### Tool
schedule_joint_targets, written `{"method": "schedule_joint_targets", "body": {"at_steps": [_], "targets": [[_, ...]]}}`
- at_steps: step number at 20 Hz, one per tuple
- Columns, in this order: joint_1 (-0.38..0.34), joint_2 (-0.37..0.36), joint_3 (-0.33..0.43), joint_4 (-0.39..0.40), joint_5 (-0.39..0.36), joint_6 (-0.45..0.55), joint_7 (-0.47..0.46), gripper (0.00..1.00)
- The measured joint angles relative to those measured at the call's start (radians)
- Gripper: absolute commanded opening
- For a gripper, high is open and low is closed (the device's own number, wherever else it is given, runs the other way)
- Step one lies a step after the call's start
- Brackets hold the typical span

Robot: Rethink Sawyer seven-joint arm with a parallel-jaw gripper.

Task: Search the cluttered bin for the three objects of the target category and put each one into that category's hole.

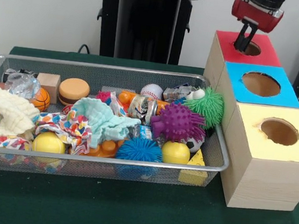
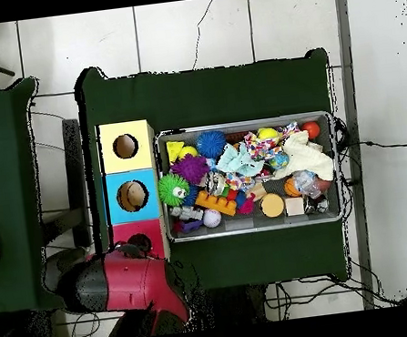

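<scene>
The silver wire-mesh bin (image 1: 111, 69) lies on the green table, full of mixed items. In it are a purple spiky ball (image 1: 178, 122), a green spiky ball (image 1: 207, 105), a blue spiky ball (image 1: 138, 149), yellow balls (image 1: 175, 153), a baseball (image 1: 152, 90) and cloths. The red-surround hole (image 1: 252, 48) tops the far wood box, right of the bin. My gripper (image 1: 240, 44) hangs just over that hole's left edge, closed, with nothing seen in it. In the overhead view the red arm (image 2: 129, 281) covers part of the red surround (image 2: 150, 226) beside the bin (image 2: 239, 126).
A blue-surround hole (image 1: 260, 84) and a yellow-surround hole (image 1: 279, 131) sit in boxes in front of the red one. A teal cloth (image 1: 103, 118), a cream cloth (image 1: 6, 109), cans and a wooden block (image 1: 49, 83) crowd the bin. The black pedestal (image 1: 146, 20) stands behind.
</scene>
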Motion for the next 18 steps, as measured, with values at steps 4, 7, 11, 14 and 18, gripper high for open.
{"method": "schedule_joint_targets", "body": {"at_steps": [4, 7, 11, 14, 18], "targets": [[-0.014, -0.003, 0.011, 0.002, -0.005, 0.001, 0.000, 0.00], [-0.028, -0.012, 0.030, 0.004, -0.022, -0.002, 0.000, 1.00], [-0.039, -0.021, 0.048, 0.007, -0.038, -0.008, 0.000, 1.00], [-0.049, -0.026, 0.056, 0.009, -0.050, -0.008, 0.000, 1.00], [-0.057, -0.028, 0.063, 0.011, -0.054, -0.008, 0.000, 1.00]]}}
